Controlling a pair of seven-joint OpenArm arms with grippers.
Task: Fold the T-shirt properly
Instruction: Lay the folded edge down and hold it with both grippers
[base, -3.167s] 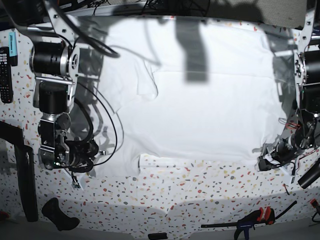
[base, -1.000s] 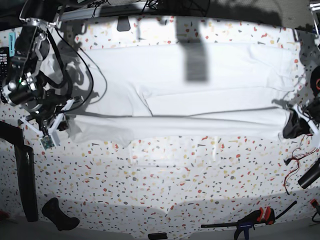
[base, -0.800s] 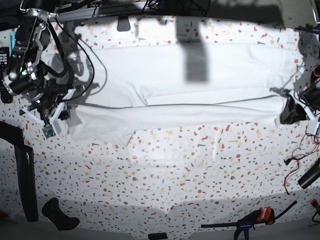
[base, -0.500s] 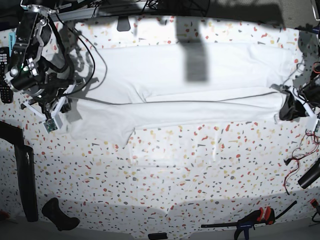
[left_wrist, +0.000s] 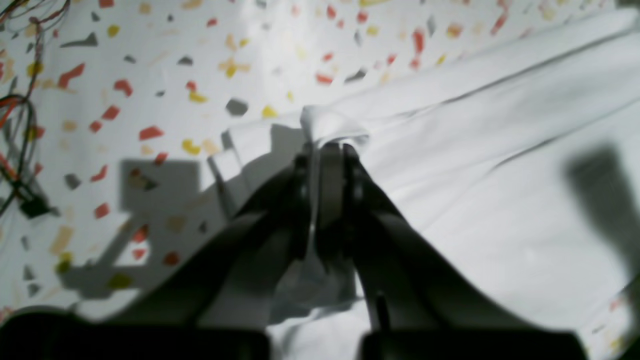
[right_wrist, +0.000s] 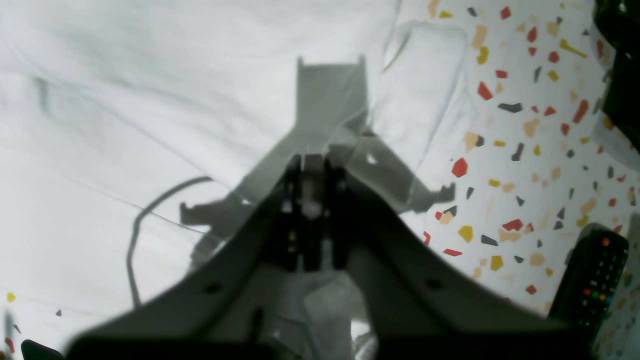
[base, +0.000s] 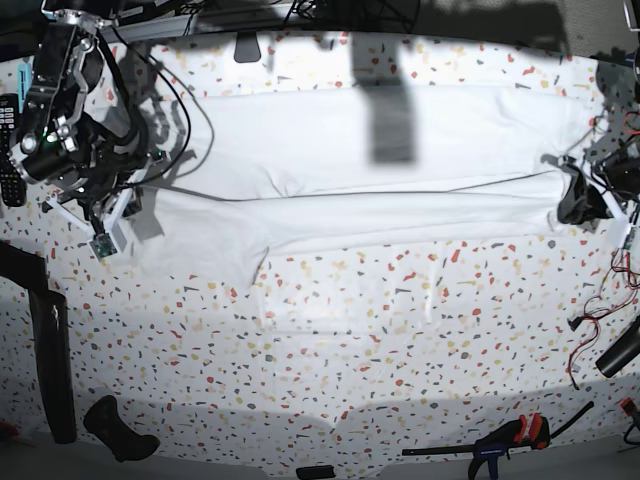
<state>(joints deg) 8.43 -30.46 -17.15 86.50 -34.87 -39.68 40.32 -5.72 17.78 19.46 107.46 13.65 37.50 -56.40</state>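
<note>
I saw the left pincer (left_wrist: 324, 150) pinching a T-shirt (base: 380, 190) edge. The right pincer (right_wrist: 312, 167) was clamped on cloth too, above the bench (base: 400, 340).

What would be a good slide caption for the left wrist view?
Left gripper pinching a bunched edge of the white T-shirt above the speckled tabletop.

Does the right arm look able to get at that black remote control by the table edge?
Probably yes: the remote control lies uncovered beside the right end effector, but that is pinching the T-shirt.
</note>
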